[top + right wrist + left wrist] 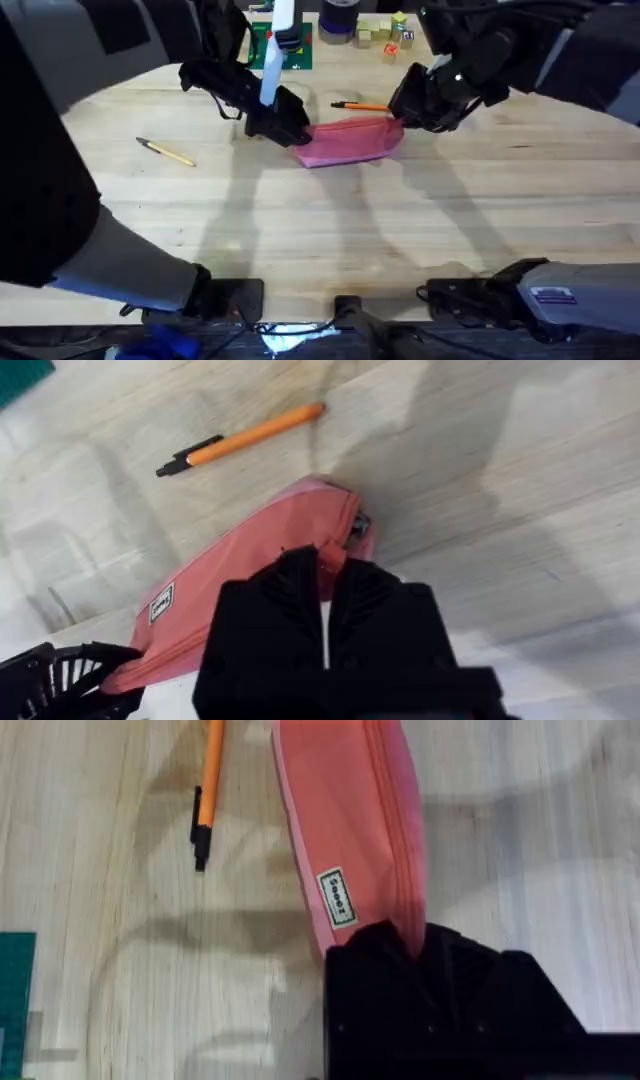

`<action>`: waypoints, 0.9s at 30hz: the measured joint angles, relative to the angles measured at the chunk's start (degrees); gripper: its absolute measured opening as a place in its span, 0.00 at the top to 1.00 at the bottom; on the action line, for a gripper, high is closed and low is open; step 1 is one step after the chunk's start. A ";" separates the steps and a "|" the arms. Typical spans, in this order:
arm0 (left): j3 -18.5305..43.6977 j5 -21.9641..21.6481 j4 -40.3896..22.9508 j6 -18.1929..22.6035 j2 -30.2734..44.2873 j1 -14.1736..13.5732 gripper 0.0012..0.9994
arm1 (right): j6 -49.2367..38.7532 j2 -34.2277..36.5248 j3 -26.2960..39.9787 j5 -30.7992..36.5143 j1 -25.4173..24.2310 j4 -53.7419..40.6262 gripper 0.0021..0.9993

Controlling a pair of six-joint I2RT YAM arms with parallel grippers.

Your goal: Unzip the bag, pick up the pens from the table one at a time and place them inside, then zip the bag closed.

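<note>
1. The pink pencil pouch [350, 141] is being held up by both grippers above the table [330, 230] toward its far edge, about midway between the two side edges, long axis running roughly parallel to that far edge, zipper line along the top.
2. The left gripper [293, 132] is sitting at the pouch's left end, its black fingers pinching the fabric there. The left wrist view is showing the pouch end disappearing between the fingers [372, 942], just past the white label.
3. The right gripper [402, 113] is working the opposite, right end. Its fingers are closed together over a small pink tab at the zipper end; I judge this to be the zipper pull.
4. Key relation: the zipper is running from the right gripper toward the left gripper along the pouch's long axis, so the unzip stroke looks to be a pull leftward while the left arm is anchoring the far end.
5. The orange pen [361, 105] is lying just behind the pouch, toward the far edge, near but apart from it, roughly parallel. The right arm is nearer to it.
6. The yellowish-tan pen [166, 151] is lying well apart toward the left edge; the left arm is nearer.
7. View differences: the right wrist view is showing the tab between the fingers and the zipper's metal end; the overhead is hiding that under the gripper but giving both pens at once.
8. Zipper is appearing closed along its visible length in the left wrist view.
</note>
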 joint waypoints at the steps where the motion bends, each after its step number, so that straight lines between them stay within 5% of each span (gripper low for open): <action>1: 0.00 0.00 0.00 0.00 0.00 0.00 0.96 | 0.00 0.00 0.00 0.00 0.00 0.01 0.97; 15: 0.00 -0.04 -0.02 0.00 -0.01 0.00 0.96 | -0.37 -4.49 -0.74 -0.09 0.02 -0.60 0.97; 27: -0.01 -0.22 -0.07 0.00 0.00 0.05 0.96 | -11.89 -4.87 -0.74 -1.89 -0.07 -0.59 0.97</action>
